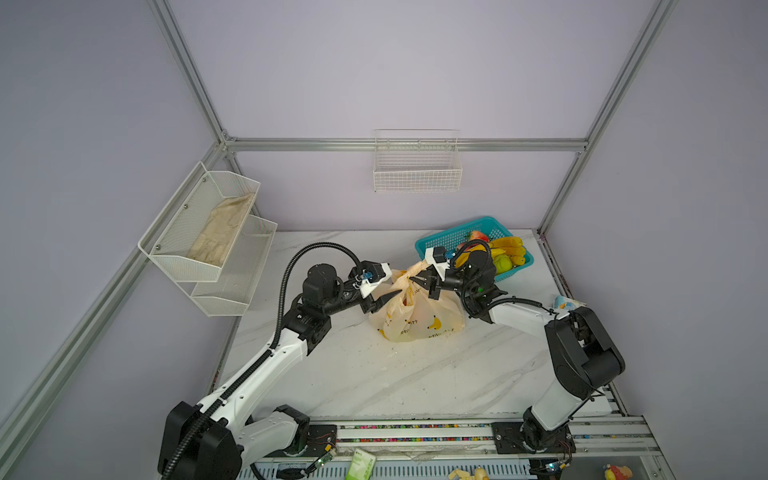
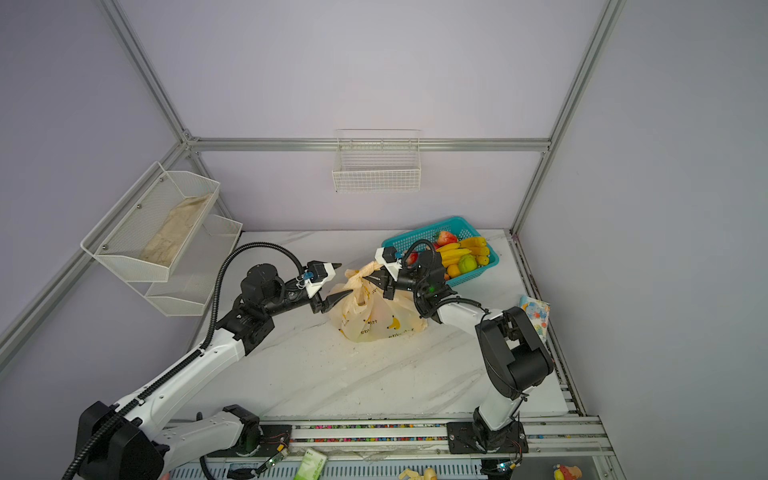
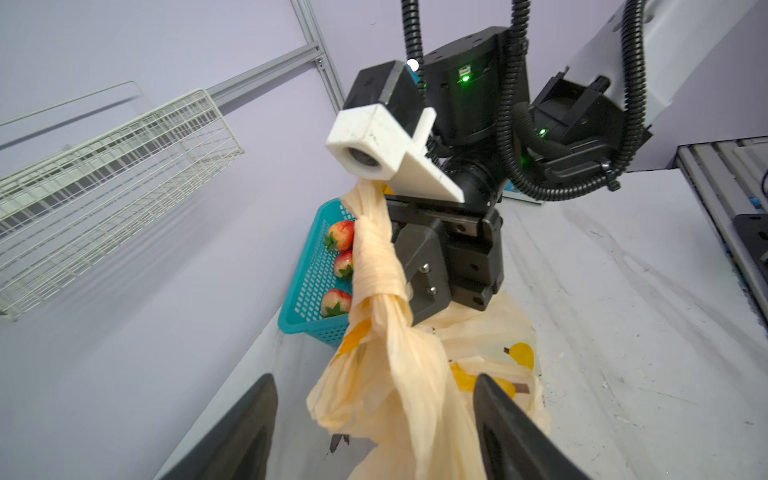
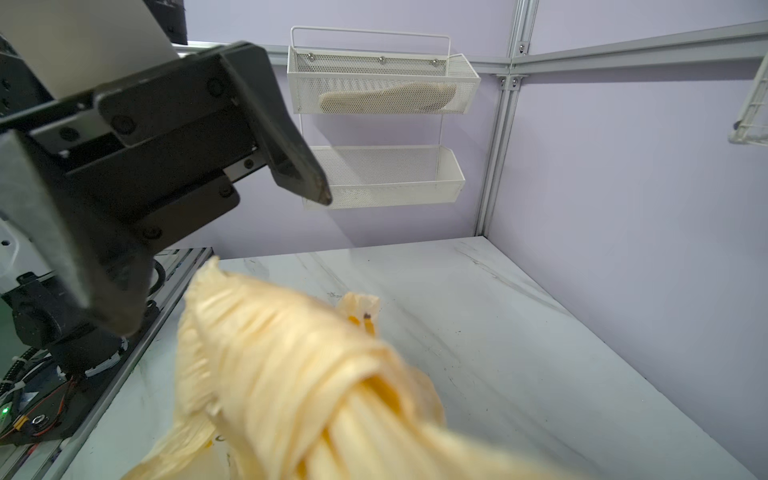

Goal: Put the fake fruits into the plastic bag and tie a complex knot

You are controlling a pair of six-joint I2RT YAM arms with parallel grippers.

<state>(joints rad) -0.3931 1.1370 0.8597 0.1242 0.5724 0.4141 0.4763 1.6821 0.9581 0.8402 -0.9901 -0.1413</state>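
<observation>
Cream banana-print plastic bag (image 1: 419,318) sat mid-frame on the bench (image 1: 374,374); my right hand (image 1: 423,279) clenched its knot (image 3: 376,266), my left hand (image 2: 345,279) gaped released; teal basket (image 1: 440,240) behind.

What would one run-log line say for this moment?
left gripper: open, bag between jaws | right gripper: shut on knot | fruits: some in basket

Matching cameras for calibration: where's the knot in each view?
Top view: knot near centre, above bag.
Top view: knot near centre.
Left wrist: knot mid-frame, before teal basket.
Right wrist: knot fills foreground, blurred.
Shared landmark: wire basket on the wall, in all four.
</observation>
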